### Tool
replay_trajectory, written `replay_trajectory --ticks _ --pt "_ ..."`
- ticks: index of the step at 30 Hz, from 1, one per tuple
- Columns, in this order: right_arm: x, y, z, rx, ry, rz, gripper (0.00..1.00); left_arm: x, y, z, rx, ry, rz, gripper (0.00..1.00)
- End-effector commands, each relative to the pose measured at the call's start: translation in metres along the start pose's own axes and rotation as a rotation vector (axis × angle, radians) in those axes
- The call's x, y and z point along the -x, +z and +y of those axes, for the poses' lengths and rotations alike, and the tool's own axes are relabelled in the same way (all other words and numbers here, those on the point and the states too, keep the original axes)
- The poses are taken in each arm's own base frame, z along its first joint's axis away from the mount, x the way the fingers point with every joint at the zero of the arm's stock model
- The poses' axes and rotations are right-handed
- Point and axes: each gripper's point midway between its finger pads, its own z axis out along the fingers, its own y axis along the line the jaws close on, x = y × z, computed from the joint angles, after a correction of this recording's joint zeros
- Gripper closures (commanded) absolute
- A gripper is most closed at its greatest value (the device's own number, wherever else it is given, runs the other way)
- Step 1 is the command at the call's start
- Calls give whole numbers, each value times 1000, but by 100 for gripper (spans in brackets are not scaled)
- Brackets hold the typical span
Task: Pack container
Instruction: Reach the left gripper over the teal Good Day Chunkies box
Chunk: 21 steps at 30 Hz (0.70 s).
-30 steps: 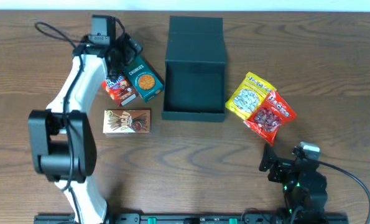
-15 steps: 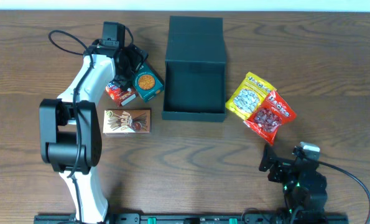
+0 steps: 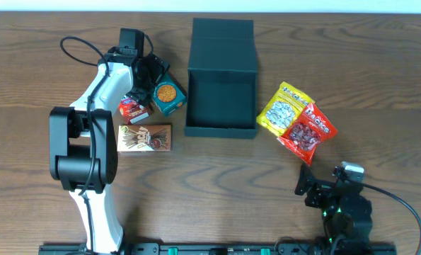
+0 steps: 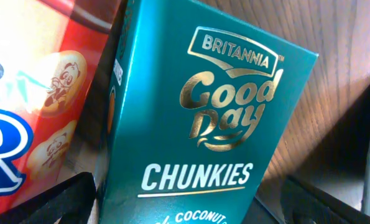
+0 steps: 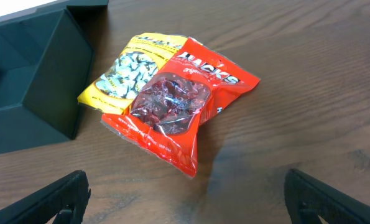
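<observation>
White-and-black left arm (image 3: 90,106) stretches far forward, left pincer (image 3: 152,72) spread wide; black right arm (image 3: 346,212) sits folded low, right pincer (image 3: 306,188) likewise parted.

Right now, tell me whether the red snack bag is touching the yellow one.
Touching. The right wrist view shows the red bag lying partly on top of the yellow bag, covering its edge with no gap.
</observation>
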Motion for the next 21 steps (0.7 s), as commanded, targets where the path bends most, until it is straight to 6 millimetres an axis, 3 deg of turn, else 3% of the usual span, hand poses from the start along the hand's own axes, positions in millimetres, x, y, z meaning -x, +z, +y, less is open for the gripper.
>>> replay_trajectory --ticks 1,13,14,21 --pt "-2 1 -2 -7 -9 2 1 5 8 2 14 17 -4 4" --pt "-2 1 -2 -7 -9 2 1 0 13 9 38 75 24 0" --pt "-2 1 -2 -7 -9 2 1 -1 13 12 48 79 27 5" --pt "-2 1 -2 -7 -9 2 1 -9 12 26 105 112 62 8"
